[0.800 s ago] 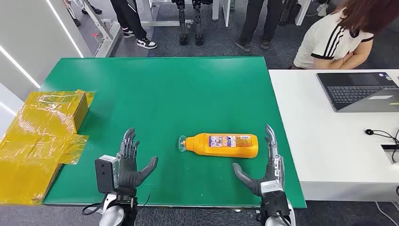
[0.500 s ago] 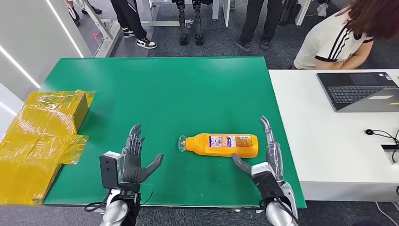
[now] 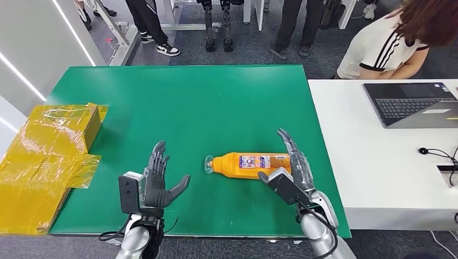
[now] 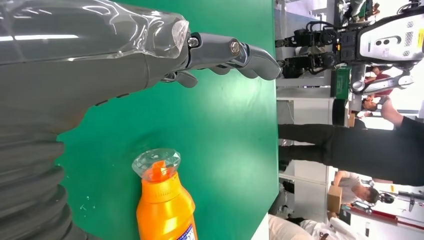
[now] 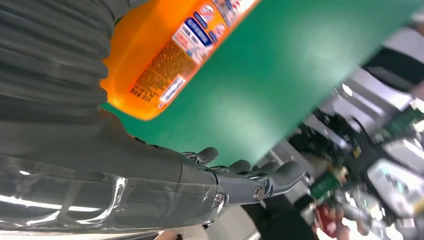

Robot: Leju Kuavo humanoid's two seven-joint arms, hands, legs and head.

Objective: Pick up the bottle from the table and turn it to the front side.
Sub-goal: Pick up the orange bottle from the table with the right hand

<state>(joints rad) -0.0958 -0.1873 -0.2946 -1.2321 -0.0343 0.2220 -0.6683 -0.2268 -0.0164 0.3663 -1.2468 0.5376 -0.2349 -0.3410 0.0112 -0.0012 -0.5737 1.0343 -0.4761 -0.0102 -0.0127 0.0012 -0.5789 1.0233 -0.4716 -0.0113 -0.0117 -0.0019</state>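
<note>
At the far left of the head view a yellow box [image 3: 51,156] wrapped in shiny film is lying partly on the green table [image 3: 183,102]; its outer part is cut off by the picture's edge.

Next, the left hand [image 3: 156,183] is hovering over the table's near part, palm turned toward the bottle, with its fingers [image 3: 157,158] spread apart and holding nothing. It is standing well apart from the bottle. In the left wrist view the hand's grey cover is hiding much of the table, and the fingers are pointing out straight.

The orange bottle [image 3: 254,164] is lying on its side near the middle of the table's near half, its clear cap [image 3: 209,164] pointing to the left hand and its label [image 3: 264,161] facing up. The print on the label is too small to read. In the left wrist view the bottle's lower body is cut off by the frame.

The right hand [image 3: 291,167] is standing at the bottle's base, fingers stretched out and apart, not closed on anything. It is covering the bottle's base end, so I cannot tell if the palm is touching the bottle. The right wrist view is blurred.

Further right, a white table [image 3: 378,162] is carrying a laptop [image 3: 413,102], partly cut off. A person [image 3: 389,43] is leaning beside it.
</note>
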